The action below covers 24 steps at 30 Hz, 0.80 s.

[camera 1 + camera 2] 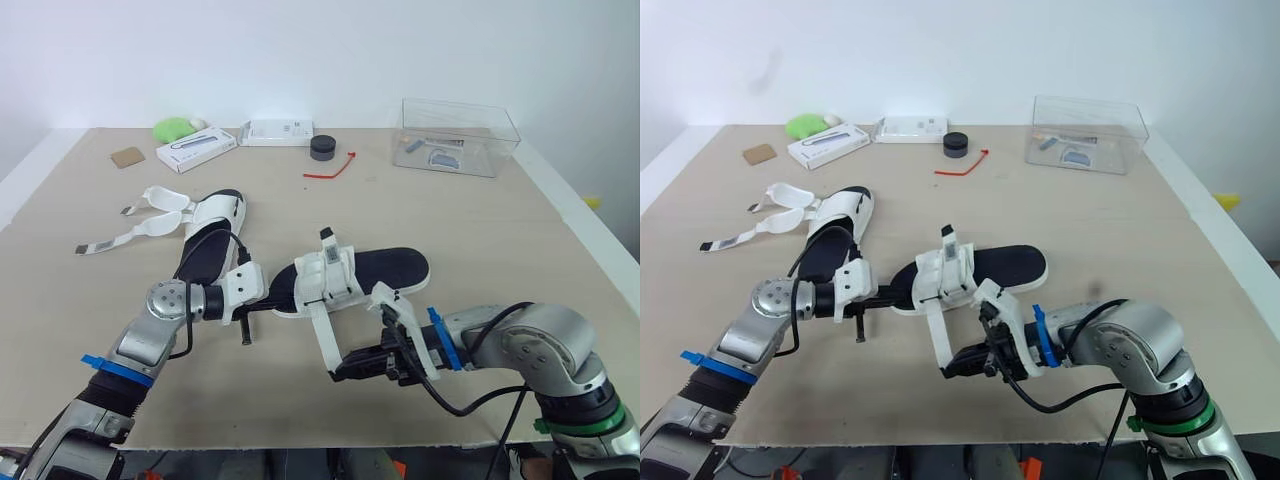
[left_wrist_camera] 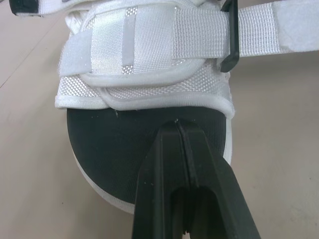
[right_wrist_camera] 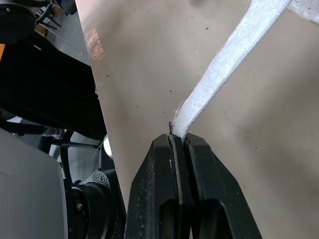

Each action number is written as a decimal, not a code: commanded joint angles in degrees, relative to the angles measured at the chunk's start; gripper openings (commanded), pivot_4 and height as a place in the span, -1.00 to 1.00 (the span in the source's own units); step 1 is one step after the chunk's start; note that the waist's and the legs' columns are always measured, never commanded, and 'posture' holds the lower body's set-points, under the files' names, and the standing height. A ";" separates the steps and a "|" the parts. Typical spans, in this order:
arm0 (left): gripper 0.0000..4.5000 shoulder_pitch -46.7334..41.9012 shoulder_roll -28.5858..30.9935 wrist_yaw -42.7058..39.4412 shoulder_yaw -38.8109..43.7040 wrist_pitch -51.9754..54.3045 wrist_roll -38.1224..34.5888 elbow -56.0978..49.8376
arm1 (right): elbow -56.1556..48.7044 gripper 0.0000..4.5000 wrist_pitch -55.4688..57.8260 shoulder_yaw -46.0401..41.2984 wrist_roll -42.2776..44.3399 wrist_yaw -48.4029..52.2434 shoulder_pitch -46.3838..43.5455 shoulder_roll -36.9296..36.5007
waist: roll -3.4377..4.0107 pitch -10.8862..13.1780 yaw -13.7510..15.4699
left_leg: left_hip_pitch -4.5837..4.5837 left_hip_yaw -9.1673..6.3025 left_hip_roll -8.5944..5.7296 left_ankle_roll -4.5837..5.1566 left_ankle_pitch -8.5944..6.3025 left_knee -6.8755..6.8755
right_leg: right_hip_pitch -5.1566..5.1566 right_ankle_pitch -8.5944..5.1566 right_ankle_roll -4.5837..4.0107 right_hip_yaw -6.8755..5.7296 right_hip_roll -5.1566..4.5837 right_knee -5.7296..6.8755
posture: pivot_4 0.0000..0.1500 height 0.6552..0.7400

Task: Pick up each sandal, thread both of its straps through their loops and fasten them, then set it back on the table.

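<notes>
Progress: I judge the task under halfway. One sandal is being worked on and the other looks untouched.
Centre sandal: lies in the middle of the head view, on or just above the table; I cannot tell which.
Left gripper: closed on nothing, over the centre sandal's black footbed, at the end nearer the left of the frame.
Right gripper: at lower centre, pinched tight on the tip of a strap.
Strap: pulled taut from the sandal's upper down to the right gripper, and not yet folded back or fastened.
Black loop: in the left wrist view, white webbing passes through it.
Second sandal: upper left of the frame, with its two loose straps splayed flat on the table. Both remain to be threaded.
Materials: the footbeds are smooth, matte black and rounded. The uppers are white coarse-woven mesh with padded rims, and the straps are flat fuzzy webbing. The table is covered in tan board.
</notes>
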 commanded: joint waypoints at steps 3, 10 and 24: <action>-1.00 2.63 0.93 -0.48 -2.75 1.59 3.97 4.18 | -4.16 -0.29 0.59 -0.55 4.93 2.31 0.68 -0.70 | 0.00 0.00 0.01 | -0.03 -0.04 -0.05 -0.06 -0.08 0.01 | 0.00 -0.02 -0.03 -0.01 -0.23 0.00 | 1.00 1.00; -1.00 2.09 1.43 -0.98 -3.21 0.27 4.63 5.44 | -7.36 0.97 -27.18 5.16 -13.46 13.07 -2.98 -13.76 | 0.01 0.01 -0.05 | 0.09 0.08 -0.12 -0.08 -0.08 0.11 | 0.05 0.01 0.16 -0.15 -0.35 -0.01 | 1.00 1.00; -1.00 1.51 1.10 -0.60 -3.04 -0.26 4.48 6.30 | 33.89 0.97 -141.69 16.97 -71.08 7.22 -10.22 -6.39 | 0.01 0.05 -0.03 | 0.55 0.36 -0.06 -0.12 -0.06 0.09 | 0.41 0.03 0.08 0.18 0.03 0.02 | 1.00 1.00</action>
